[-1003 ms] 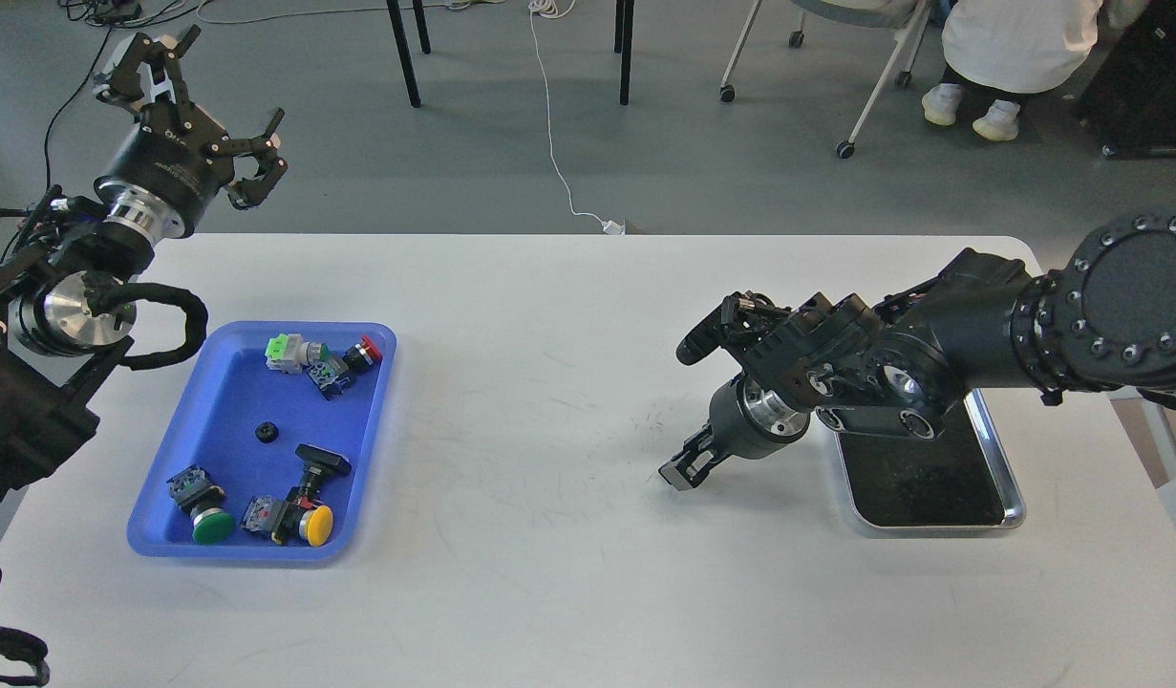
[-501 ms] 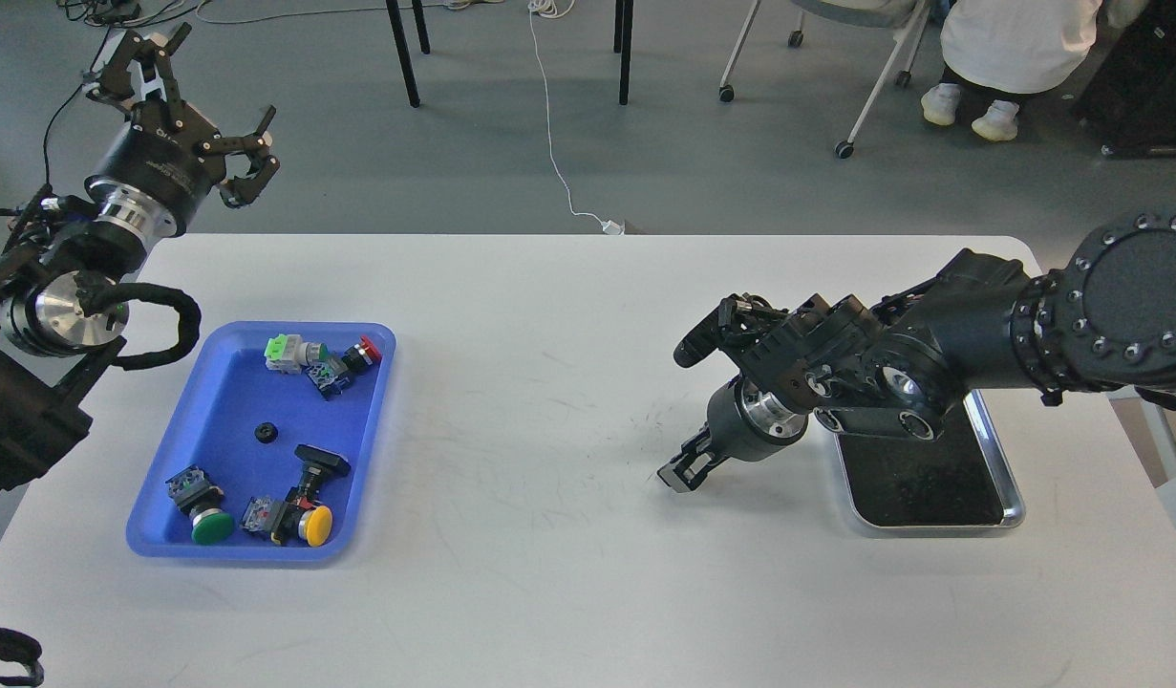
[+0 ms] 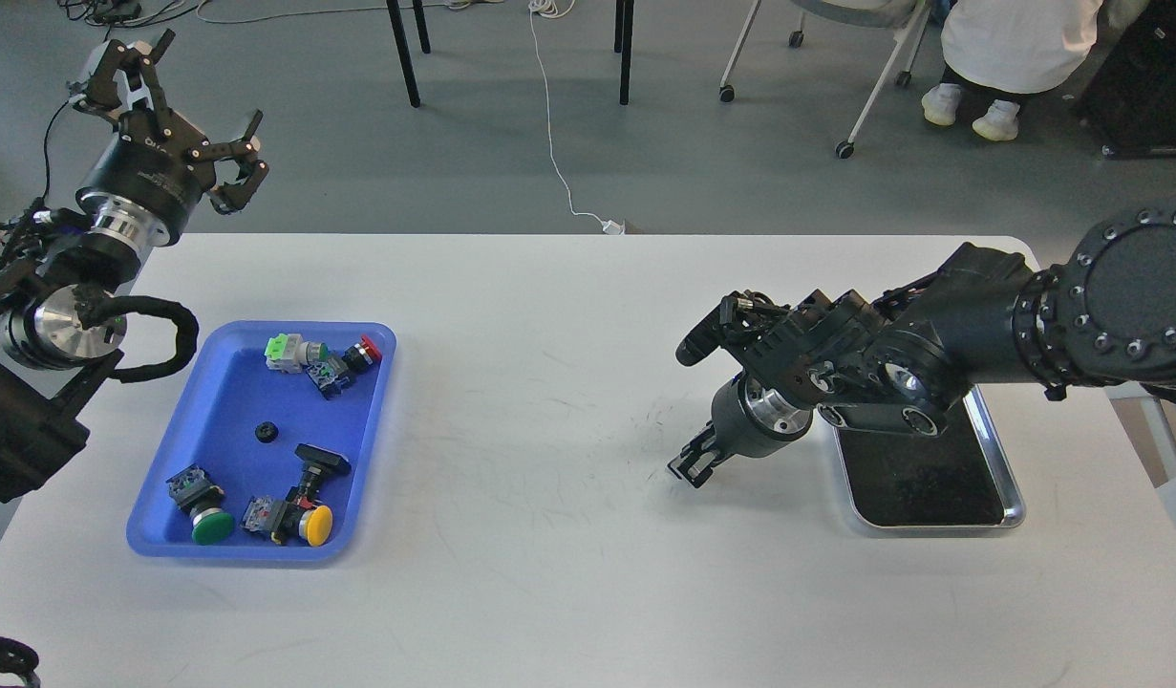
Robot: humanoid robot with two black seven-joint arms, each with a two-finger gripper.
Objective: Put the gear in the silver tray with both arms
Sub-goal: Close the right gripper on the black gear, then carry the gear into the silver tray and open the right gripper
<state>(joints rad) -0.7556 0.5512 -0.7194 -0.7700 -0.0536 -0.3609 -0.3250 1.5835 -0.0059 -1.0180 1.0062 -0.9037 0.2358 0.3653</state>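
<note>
Left claw (image 3: 172, 110) has drifted slightly further left since a second ago, fingers spread wide over the floor beyond the white tabletop (image 3: 549, 573). Grey floor, chair legs and a white cable fill the room behind. Right claw (image 3: 694, 465) points down at bare tabletop; it's nearly closed and empty. Silver tray (image 3: 1013, 502) sits just right of it, partly under the arm.

Bright, even light; sharp focus.
</note>
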